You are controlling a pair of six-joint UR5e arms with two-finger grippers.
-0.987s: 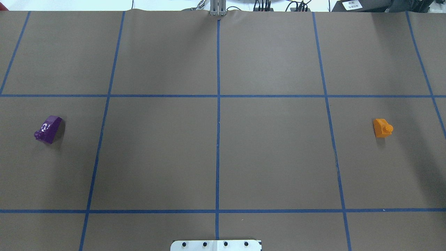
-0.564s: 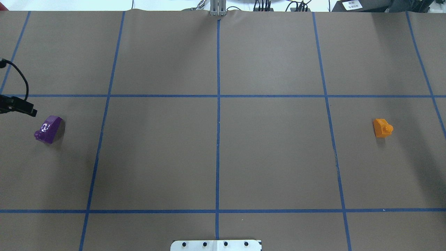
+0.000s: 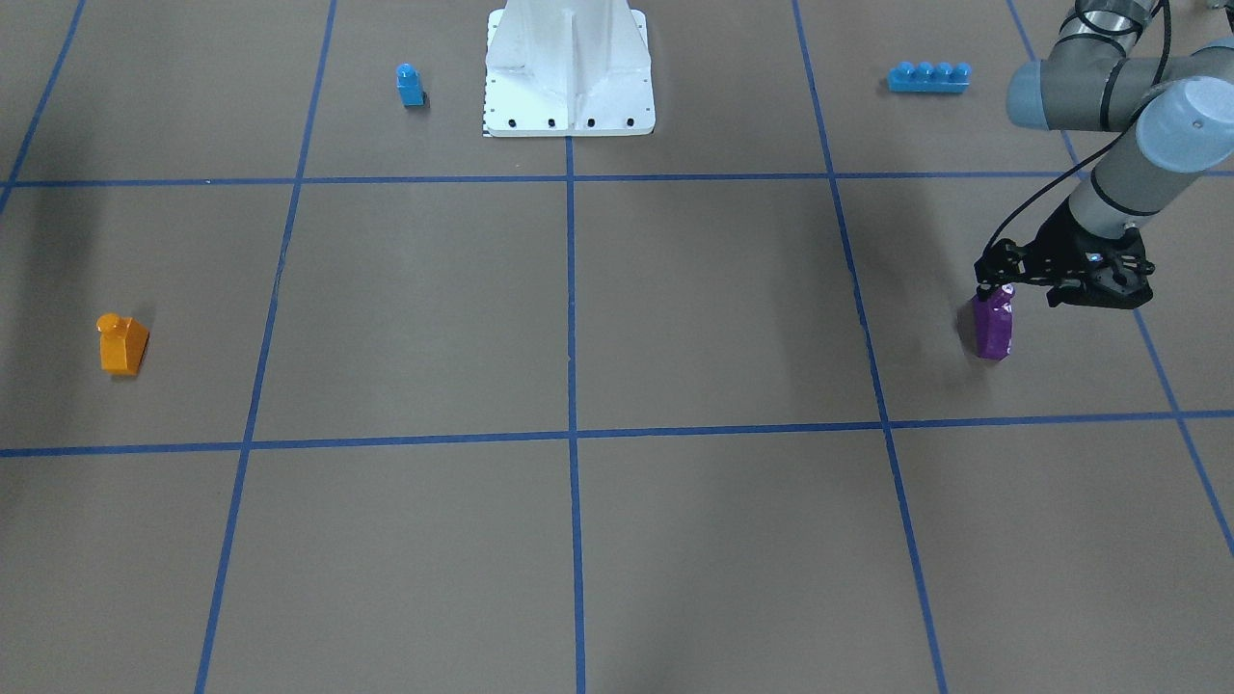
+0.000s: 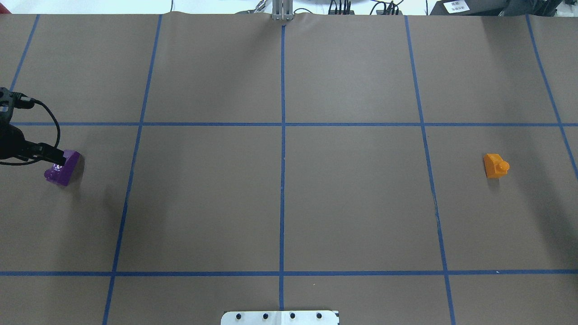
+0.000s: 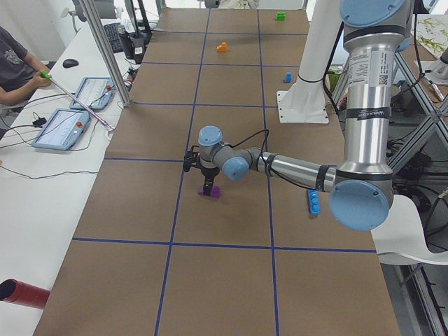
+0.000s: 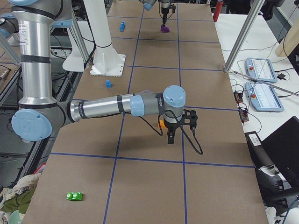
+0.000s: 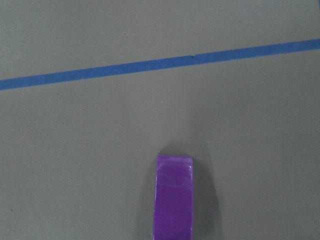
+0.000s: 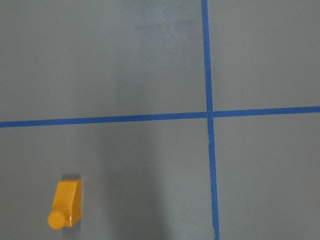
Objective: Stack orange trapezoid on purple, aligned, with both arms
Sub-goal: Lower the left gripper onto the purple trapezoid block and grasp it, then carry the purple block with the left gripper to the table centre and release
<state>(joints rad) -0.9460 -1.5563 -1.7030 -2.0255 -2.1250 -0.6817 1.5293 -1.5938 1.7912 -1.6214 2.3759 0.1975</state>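
Note:
The purple brick (image 4: 63,168) lies at the table's left side and also shows in the front view (image 3: 993,330) and at the bottom of the left wrist view (image 7: 173,197). My left gripper (image 4: 54,156) hovers just over its top, close to its stud, and its jaws look open in the front view (image 3: 1020,289). The orange trapezoid (image 4: 495,165) lies far right, stud on its side, and shows low left in the right wrist view (image 8: 66,204). My right gripper (image 6: 169,136) hangs high, off to the right of it, seen only in the exterior right view. It is open.
A blue single-stud brick (image 3: 410,85) and a long blue four-stud brick (image 3: 928,77) lie on either side of the white robot base (image 3: 569,87). A green brick (image 6: 74,196) lies near the table's right end. Operators' tablets (image 5: 63,129) sit beside the table.
My left gripper has come in from the left edge of the overhead view and moved right, over the purple brick. Both bricks have stayed in place.

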